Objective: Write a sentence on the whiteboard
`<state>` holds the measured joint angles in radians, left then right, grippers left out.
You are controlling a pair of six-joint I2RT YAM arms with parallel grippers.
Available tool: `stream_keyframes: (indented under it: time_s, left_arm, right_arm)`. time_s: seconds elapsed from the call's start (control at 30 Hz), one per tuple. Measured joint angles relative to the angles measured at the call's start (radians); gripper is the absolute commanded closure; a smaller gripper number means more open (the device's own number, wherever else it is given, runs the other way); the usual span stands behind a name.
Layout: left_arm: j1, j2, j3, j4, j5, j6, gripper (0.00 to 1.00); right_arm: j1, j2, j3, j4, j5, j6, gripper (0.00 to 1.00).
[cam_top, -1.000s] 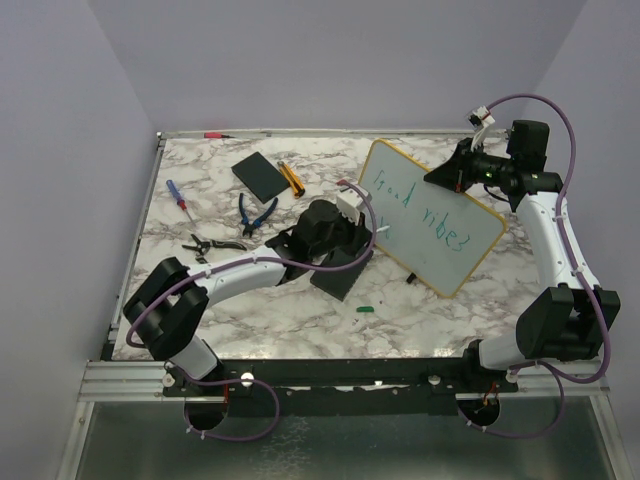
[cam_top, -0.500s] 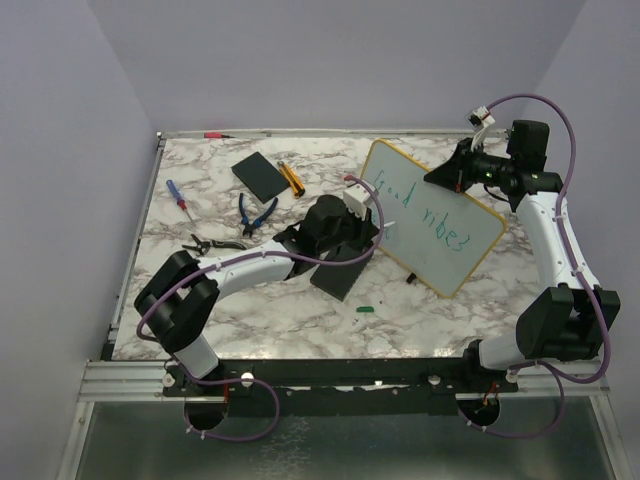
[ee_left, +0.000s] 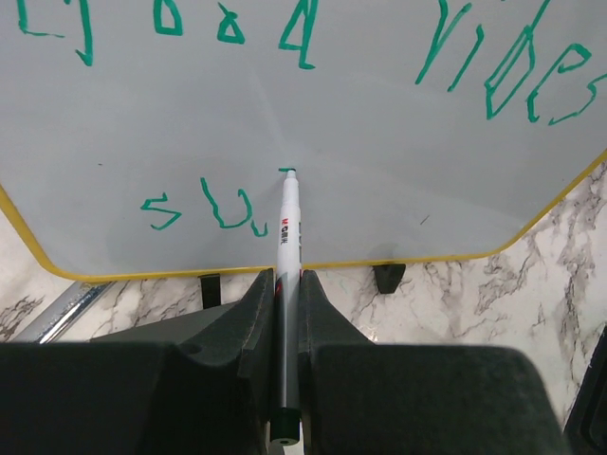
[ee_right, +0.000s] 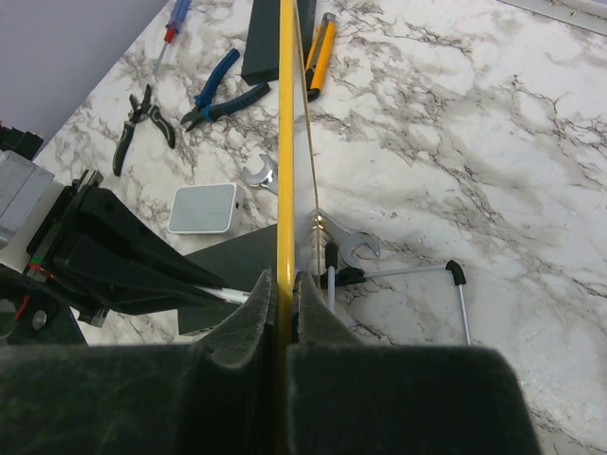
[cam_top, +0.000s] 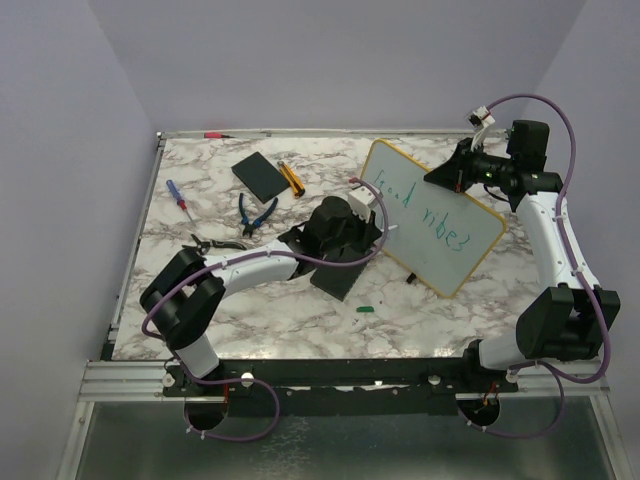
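Top line of the sentence [ee_left: 228, 28]: green handwriting on the whiteboard [ee_left: 379, 152], reading "Good vibes".
First letter, left wrist view: drawn like a square bracket, so the G is only a likely reading.
Second line, lower left of the board: green strokes reading roughly "su", then a short comma-like tick.
Top external view: the same "Good vibes" runs slanted across the board, small but legible.
Barrel of the marker [ee_left: 288, 213]: a small red printed mark, too small to read.
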<state>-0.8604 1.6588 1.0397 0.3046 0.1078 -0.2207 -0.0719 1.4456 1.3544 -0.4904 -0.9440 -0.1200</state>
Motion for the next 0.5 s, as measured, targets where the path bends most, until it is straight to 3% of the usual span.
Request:
stream_keyframes:
  time_s: [0.5]
  left_arm:
    - [-0.021,0.012,-0.002,0.0,-0.002,0.009,1.0]
  right_arm:
    - [0.0,0.0,0.0,0.0,0.0,0.0,0.99]
